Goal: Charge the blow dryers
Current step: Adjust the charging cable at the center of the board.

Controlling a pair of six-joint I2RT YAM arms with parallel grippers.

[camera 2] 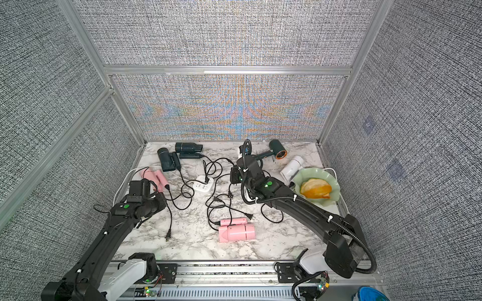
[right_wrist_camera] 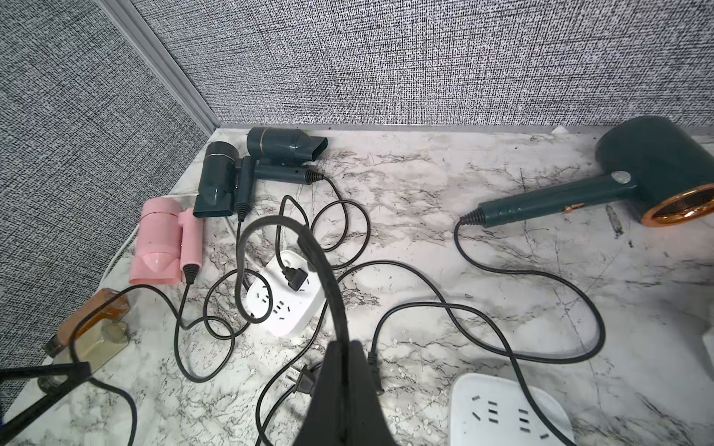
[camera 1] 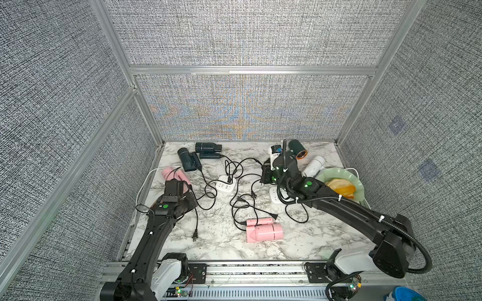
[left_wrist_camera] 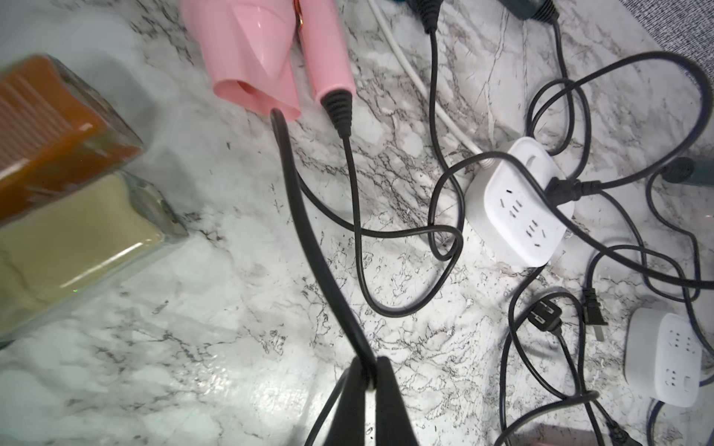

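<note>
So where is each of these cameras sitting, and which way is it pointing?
Top views: a side-by-side pair high above the robot's edge of the marble table, looking down and forward; the left arm and right arm show.
Left wrist: on the left arm, looking past the shut left claw, which pinches a black cord, towards a pink dryer.
Right wrist: on the right arm, looking past the shut right claw, pinching another black cord, towards the back wall.
Shared: both wrist views show the power strip with one plug in.
</note>
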